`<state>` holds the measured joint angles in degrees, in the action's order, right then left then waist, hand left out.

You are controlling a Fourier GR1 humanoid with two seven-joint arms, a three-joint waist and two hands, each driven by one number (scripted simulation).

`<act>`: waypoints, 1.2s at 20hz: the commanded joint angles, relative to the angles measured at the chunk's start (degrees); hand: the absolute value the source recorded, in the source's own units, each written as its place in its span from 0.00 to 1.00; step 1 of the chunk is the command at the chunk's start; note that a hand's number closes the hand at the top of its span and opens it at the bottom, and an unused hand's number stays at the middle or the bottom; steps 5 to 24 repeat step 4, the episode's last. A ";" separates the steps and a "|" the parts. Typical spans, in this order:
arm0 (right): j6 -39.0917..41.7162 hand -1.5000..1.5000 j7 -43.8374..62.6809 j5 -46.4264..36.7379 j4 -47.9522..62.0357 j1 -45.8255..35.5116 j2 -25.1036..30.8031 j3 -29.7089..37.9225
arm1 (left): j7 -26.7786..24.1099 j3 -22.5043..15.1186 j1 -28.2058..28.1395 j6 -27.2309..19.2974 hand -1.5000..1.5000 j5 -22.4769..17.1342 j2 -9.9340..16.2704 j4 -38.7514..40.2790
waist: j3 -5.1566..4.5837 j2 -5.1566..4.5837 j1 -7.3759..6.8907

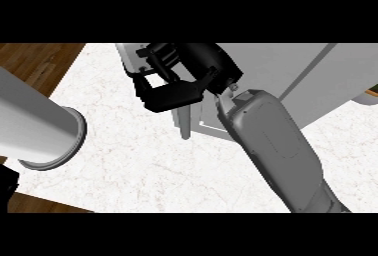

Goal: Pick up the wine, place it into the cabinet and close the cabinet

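Basically, the right hand (177, 75) sits at the cabinet (295, 75) front, fingers curled beside the door's (184, 117) edge with nothing visibly held, the wine isn't visible, and the left forearm (37, 127) is well apart.

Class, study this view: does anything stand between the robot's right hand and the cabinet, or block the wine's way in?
Nothing visible does. The right hand is already against the cabinet front, with only bare counter below. The wine itself does not show, so its own path cannot be checked.
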<state>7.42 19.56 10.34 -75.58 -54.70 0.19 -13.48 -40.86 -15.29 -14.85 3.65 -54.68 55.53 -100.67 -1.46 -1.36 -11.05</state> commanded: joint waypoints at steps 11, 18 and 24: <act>-1.32 1.00 -3.43 -0.96 10.86 0.47 5.93 7.32 | 0.03 0.16 -0.34 -0.32 1.00 0.34 -0.01 0.65 | 1.25 -3.70 1.78; -1.32 1.00 -3.43 -0.96 10.86 0.47 5.93 7.32 | 0.03 0.16 -0.34 -0.32 1.00 0.34 -0.01 0.65 | 1.25 -3.70 1.78; -1.32 1.00 -3.43 -0.96 10.86 0.47 5.93 7.32 | 0.03 0.16 -0.34 -0.32 1.00 0.34 -0.01 0.65 | 1.25 -3.70 1.78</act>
